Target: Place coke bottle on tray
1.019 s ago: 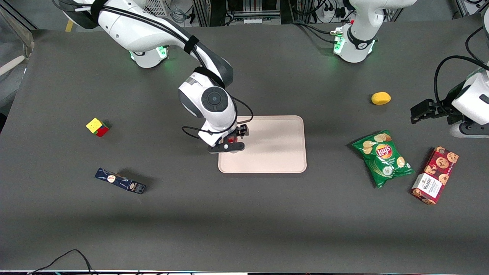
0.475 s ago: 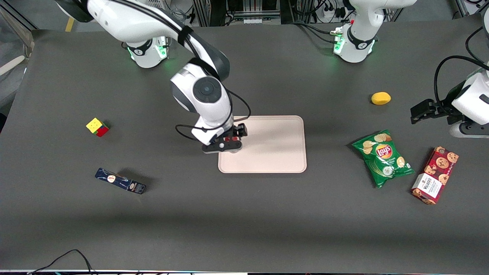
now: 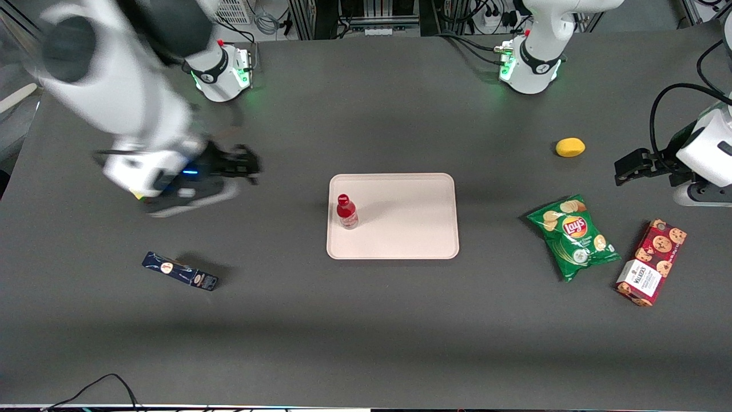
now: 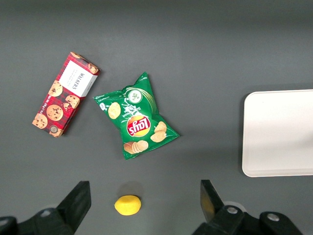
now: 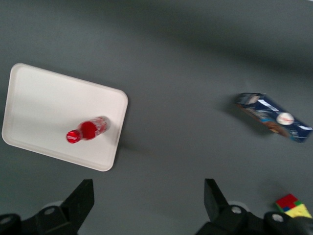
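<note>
The coke bottle (image 3: pixel 346 212), small and red with a red cap, stands upright on the pale pinkish-beige tray (image 3: pixel 412 217), near the tray's edge toward the working arm's end. My right gripper (image 3: pixel 247 166) is open and empty, raised above the table well away from the tray, toward the working arm's end. In the right wrist view the bottle (image 5: pixel 88 130) stands free on the tray (image 5: pixel 44 107), and my gripper (image 5: pixel 149 193) has its fingers (image 5: pixel 84 196) spread wide over bare table. The tray's edge also shows in the left wrist view (image 4: pixel 279 132).
A dark blue box (image 3: pixel 180 271) lies nearer the front camera than the gripper. A colour cube (image 5: pixel 292 205) lies under the arm. A green chip bag (image 3: pixel 573 236), a red cookie box (image 3: pixel 651 262) and a yellow lemon (image 3: pixel 570 147) lie toward the parked arm's end.
My gripper has let go of the coke bottle, leaving it upright on the tray, and has risen and swung quickly away toward the working arm's end.
</note>
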You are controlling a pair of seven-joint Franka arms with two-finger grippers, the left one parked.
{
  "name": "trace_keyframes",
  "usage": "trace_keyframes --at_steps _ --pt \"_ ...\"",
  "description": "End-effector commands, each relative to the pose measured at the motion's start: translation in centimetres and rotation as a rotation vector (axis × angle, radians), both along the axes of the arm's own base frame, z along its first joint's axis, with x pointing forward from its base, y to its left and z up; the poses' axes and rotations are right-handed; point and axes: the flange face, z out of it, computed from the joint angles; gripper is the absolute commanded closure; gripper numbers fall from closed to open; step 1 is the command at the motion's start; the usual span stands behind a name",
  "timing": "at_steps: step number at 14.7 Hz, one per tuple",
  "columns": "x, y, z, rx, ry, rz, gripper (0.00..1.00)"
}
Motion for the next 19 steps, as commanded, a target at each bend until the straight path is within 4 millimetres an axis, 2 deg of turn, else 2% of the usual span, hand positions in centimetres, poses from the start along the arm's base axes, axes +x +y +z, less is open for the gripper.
trace_keyframes --at_steps 1,3,5,6,8,12,15,17,19 --pt "0.1 -7.9 2.8 0.026 -0.007 -0.049 0.0" --pt "1.1 -12.3 1.8 -0.068 -0.013 -0.115 0.0" --pt "1.5 -16.1 0.1 -0.066 -0.016 -0.176 0.0" --pt "1.1 -17.4 -0.6 -0.063 -0.034 -0.196 0.0" --pt "0.3 -18.8 -0.9 -0.062 -0.06 -0.212 0.0" --pt "0.5 -22.9 -1.2 -0.066 -0.044 -0.275 0.0" --pt "-0.9 -23.2 -1.4 -0.063 -0.008 -0.283 0.0" --pt "-0.6 -23.4 -1.7 -0.069 -0.01 -0.282 0.0" --pt "-0.1 -23.5 -0.8 -0.068 -0.031 -0.284 0.0"
